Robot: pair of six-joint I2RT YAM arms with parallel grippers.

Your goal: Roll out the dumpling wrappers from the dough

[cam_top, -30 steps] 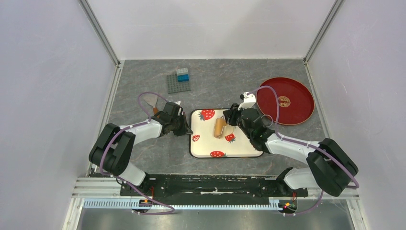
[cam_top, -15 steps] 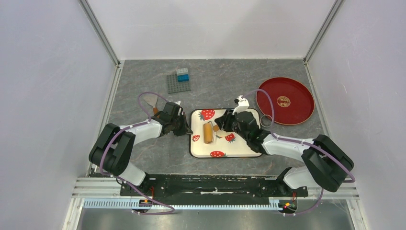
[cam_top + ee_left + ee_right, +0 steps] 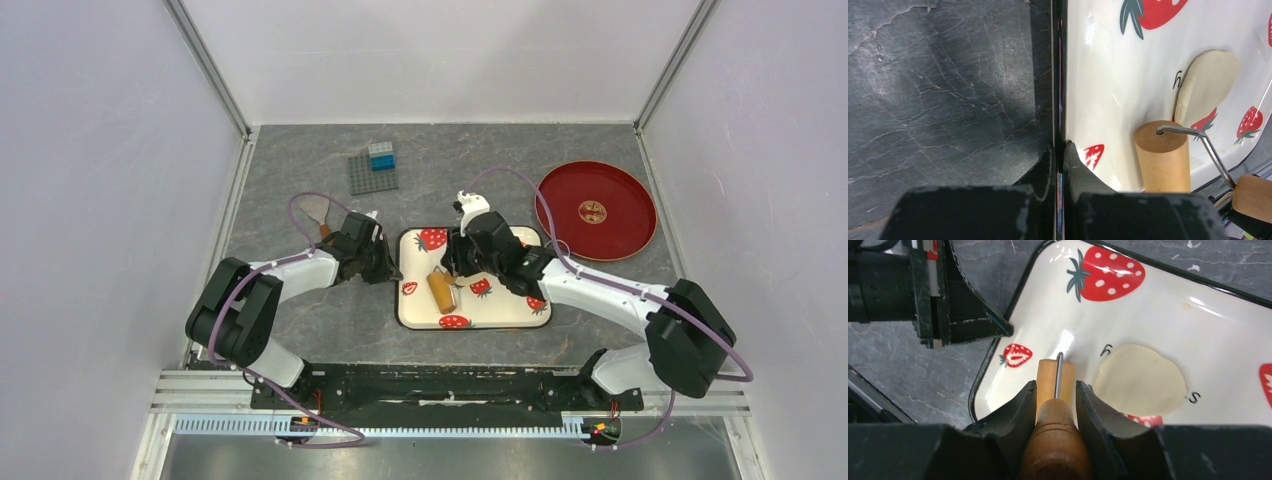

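Grey stone table (image 3: 450,180) carries the strawberry tray (image 3: 500,310), its left rim pinched flat by your left end effector (image 3: 1059,150), while your right end effector (image 3: 1056,390) clamps the roller (image 3: 440,291) by its handle, with the flattened dough (image 3: 1139,379) just to the right of its barrel.

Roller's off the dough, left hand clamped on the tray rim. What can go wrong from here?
1. The wooden roller sits close to the left rim of the tray and to the left hand; a push that way may hit either.
2. The left hand pinches only the thin rim, so rolling force may shift the tray.
3. The dough looks somewhat oval; repeating one stroke direction would likely stretch it more.
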